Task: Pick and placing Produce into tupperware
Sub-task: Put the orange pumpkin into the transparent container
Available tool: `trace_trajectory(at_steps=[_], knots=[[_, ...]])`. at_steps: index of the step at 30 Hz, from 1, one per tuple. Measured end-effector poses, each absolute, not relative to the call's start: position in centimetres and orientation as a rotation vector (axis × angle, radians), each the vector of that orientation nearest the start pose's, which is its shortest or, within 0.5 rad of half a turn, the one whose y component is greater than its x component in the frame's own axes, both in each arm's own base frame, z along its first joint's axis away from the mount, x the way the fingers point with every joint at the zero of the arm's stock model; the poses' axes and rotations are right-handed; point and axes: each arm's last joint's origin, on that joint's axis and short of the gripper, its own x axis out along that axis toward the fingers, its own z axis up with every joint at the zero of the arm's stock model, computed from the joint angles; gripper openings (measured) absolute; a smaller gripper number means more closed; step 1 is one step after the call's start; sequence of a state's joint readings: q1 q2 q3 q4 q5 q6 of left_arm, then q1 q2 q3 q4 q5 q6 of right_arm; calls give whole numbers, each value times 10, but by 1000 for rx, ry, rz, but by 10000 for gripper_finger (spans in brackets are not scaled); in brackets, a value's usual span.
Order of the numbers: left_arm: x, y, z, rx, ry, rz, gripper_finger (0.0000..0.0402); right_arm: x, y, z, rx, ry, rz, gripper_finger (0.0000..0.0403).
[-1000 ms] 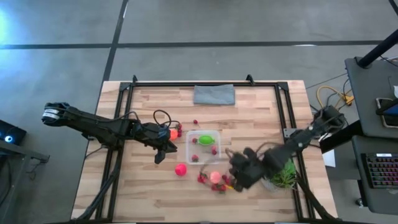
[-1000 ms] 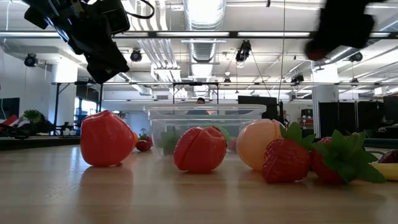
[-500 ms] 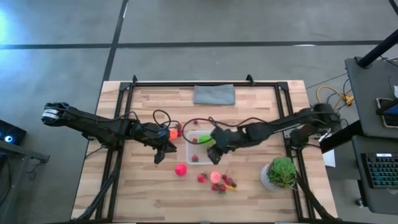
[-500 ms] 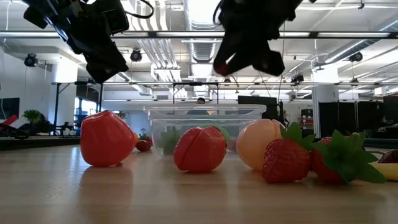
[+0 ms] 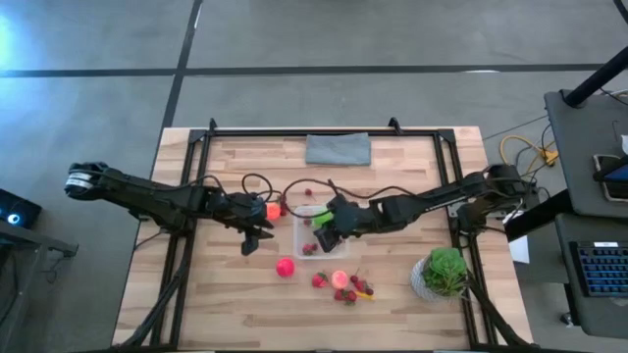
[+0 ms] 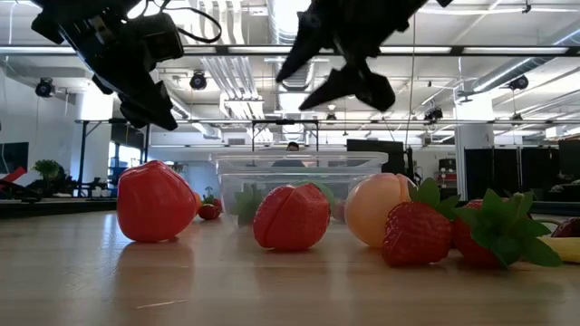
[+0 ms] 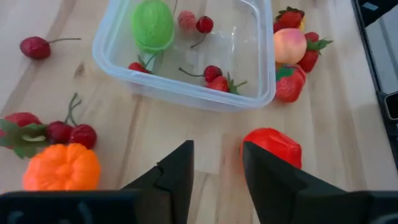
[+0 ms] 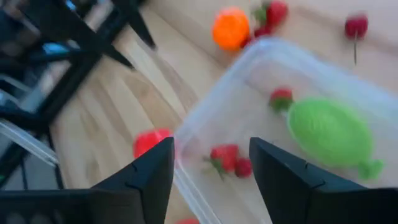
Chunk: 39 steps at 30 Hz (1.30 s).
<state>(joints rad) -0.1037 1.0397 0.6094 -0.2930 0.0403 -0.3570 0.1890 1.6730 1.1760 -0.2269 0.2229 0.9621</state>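
over the clear plastic square tupperware (image 5: pixel 320 231), right gripper (image 5: pixel 325 227) parted, empty; left gripper (image 5: pixel 251 238) likewise; descending risks clipping rim.

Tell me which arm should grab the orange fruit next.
Left. The left end effector, open and empty, hangs just beside the orange fruit, which lies left of the tupperware. The right end effector, also open, is over the tupperware and would have to cross it.
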Motion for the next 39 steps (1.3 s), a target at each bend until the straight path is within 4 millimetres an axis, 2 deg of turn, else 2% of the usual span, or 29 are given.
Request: trace_trajectory(at_steps=[5,10,15,20,23,29,32,34,36,39], knots=[[205,-18,220,-308,732,22,147,356,62,256,780,596,-353,202],[203,-12,218,-221,753,85,157,346,66,260,769,678,-355,203],[196,-2,212,-161,827,255,158,321,74,259,696,847,-426,201],[197,4,215,-39,799,378,159,297,76,263,584,948,-497,201],[201,8,220,-86,774,423,172,289,74,267,526,963,-508,208],[207,17,210,-218,802,520,235,274,68,271,399,1047,-517,246],[212,16,201,-240,854,488,267,264,65,270,336,1110,-565,268],[215,13,195,-204,909,399,279,258,65,269,284,1154,-555,280],[217,12,190,-147,959,316,282,255,66,270,252,1163,-528,290],[220,11,185,-105,992,288,283,252,65,272,212,1167,-491,301]])
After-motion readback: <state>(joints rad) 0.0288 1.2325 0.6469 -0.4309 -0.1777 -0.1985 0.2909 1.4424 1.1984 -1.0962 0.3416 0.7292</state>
